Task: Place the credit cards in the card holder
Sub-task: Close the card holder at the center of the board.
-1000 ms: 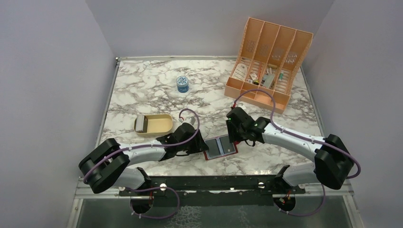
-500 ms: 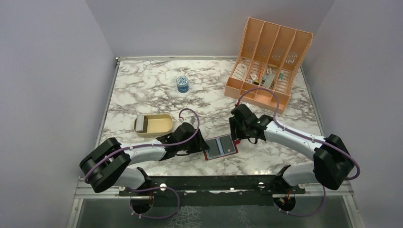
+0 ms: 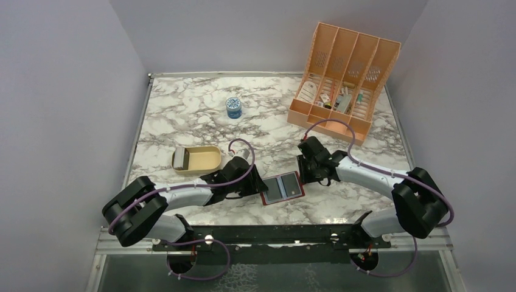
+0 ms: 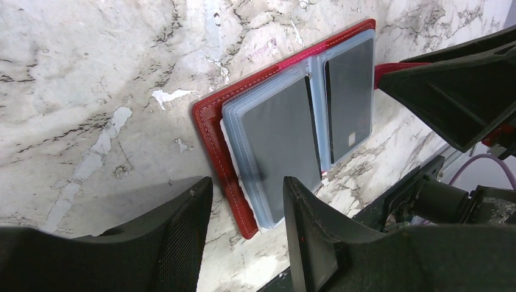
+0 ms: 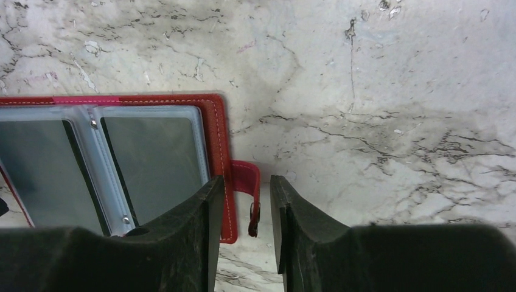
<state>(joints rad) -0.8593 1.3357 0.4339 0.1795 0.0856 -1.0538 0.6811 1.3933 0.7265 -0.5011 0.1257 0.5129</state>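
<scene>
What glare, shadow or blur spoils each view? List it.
Top external: even light, sharp, faint shadows on the table. Left wrist: near jaws dark and soft, a shadow beside them; the card holder sharp. Right wrist: pale sheen on its plastic sleeves.

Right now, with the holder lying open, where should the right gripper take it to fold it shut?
Take the snap tab on the holder's right edge, coming from the right, a finger either side. It alone sticks out; everything else lies flat on the table. The right gripper straddles it, open.
</scene>
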